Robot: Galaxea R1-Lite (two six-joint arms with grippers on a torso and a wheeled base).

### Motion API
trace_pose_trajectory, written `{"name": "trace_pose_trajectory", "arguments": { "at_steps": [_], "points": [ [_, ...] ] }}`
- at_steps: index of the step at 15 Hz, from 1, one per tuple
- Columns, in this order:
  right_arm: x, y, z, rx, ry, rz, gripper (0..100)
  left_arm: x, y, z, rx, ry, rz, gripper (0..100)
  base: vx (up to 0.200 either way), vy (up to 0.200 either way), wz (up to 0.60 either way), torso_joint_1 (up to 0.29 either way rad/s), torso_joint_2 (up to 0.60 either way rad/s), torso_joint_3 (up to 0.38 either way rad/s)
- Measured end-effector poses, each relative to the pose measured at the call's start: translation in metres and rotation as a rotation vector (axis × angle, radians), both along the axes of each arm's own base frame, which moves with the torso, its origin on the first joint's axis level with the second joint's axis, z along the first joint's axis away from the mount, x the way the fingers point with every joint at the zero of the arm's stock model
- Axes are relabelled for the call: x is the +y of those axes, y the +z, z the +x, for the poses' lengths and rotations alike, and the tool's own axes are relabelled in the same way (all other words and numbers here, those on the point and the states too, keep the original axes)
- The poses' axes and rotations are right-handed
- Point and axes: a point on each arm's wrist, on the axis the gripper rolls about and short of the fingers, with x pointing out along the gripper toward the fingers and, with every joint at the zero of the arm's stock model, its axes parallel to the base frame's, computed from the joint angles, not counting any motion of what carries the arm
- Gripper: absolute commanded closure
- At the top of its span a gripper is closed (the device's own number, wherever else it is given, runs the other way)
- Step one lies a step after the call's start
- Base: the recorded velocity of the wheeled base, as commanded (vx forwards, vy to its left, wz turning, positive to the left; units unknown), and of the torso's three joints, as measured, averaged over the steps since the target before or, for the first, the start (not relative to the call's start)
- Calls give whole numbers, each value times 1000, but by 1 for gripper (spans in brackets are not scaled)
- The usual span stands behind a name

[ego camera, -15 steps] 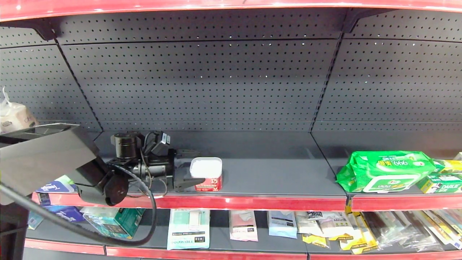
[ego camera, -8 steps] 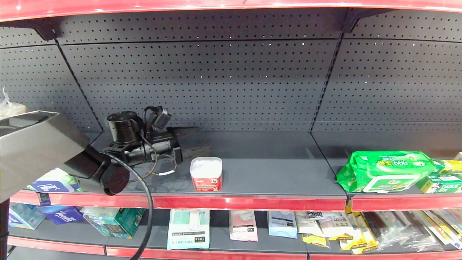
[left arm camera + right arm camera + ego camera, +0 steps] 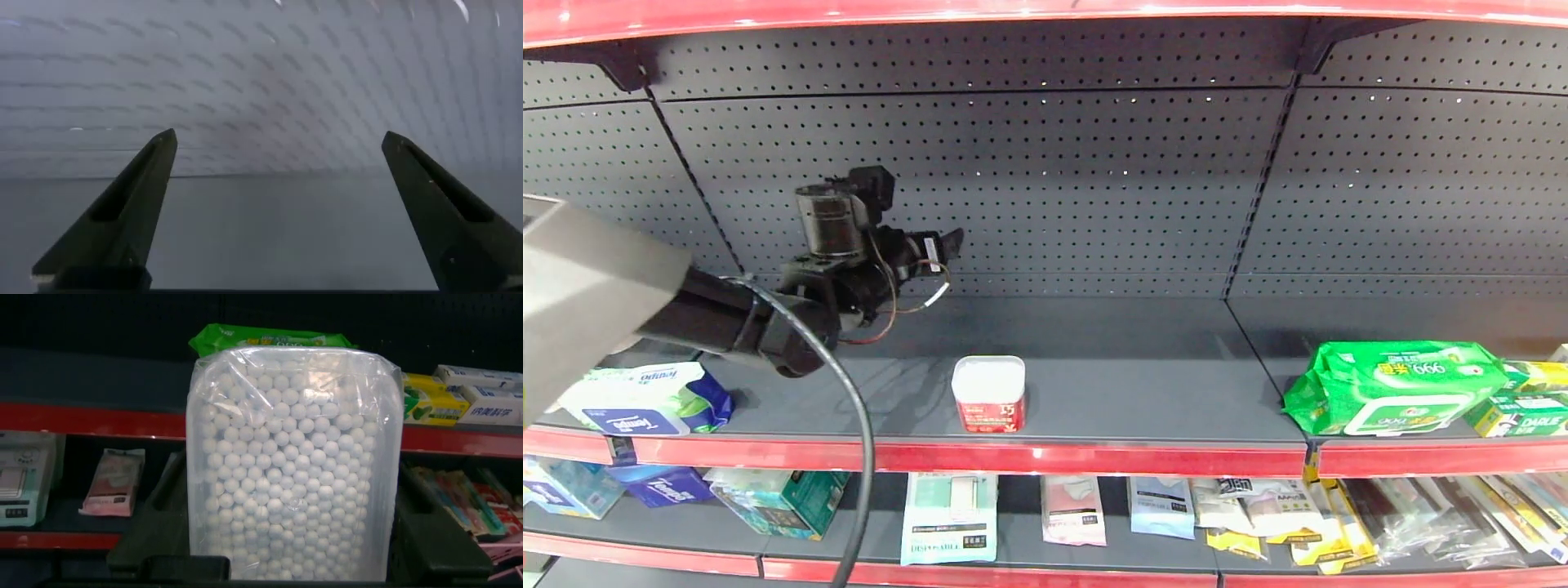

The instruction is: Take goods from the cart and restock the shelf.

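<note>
Currently, my stock and fittings as seen:

1. My left gripper [image 3: 952, 241]: upper left of centre in the head view, raised above the shelf [image 3: 1135, 392] and pointing towards the pegboard back panel [image 3: 1054, 180]. The jaws stand wide apart with nothing between them. The left wrist view shows the same, with both fingers of the gripper [image 3: 278, 140] spread over bare grey shelf.

2. My right gripper [image 3: 290, 469]: closed around a clear bag of white balls [image 3: 286, 416]. The bag stands upright, with a dark finger pressed to each side.

3. Red tub [image 3: 988, 394]: white lid, upright, lower centre of the head view. It stands on the shelf near the red front edge, below and just right of my left gripper, and apart from it.

4. Green wipes pack [image 3: 1396, 385]: lying flat at the right of the same shelf, well apart from the tub. Green boxes [image 3: 1519, 400] touch its right end. The right wrist view shows this pack [image 3: 274, 336] behind the bag.

5. Tissue pack [image 3: 645, 398]: blue and white, lower left of the head view, at the shelf's front edge.

6. Lower shelf [image 3: 1013, 523]: bottom of the head view, a row of flat packets [image 3: 1074, 510] and bagged goods.
</note>
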Motion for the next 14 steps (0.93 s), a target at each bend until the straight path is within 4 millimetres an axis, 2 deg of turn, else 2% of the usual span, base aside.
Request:
{"name": "trace_pose_trajectory", "arguments": {
  "at_steps": [2,5,9,14],
  "points": [
    [0,14,3,10,-4,2,100,6,16,-19,12,13,-29,0,0,0,0,0,0,0],
    [0,38,15,44,-23,35,100,21,26,-70,77,-51,10,0,0,0,0,0,0,0],
    [-1,51,37,132,-29,73,100,52,35,-175,152,-161,111,0,0,0,0,0,0,0],
    [-1,63,60,224,-6,46,100,101,29,-325,228,-221,234,0,0,0,0,0,0,0]
  ]
}}
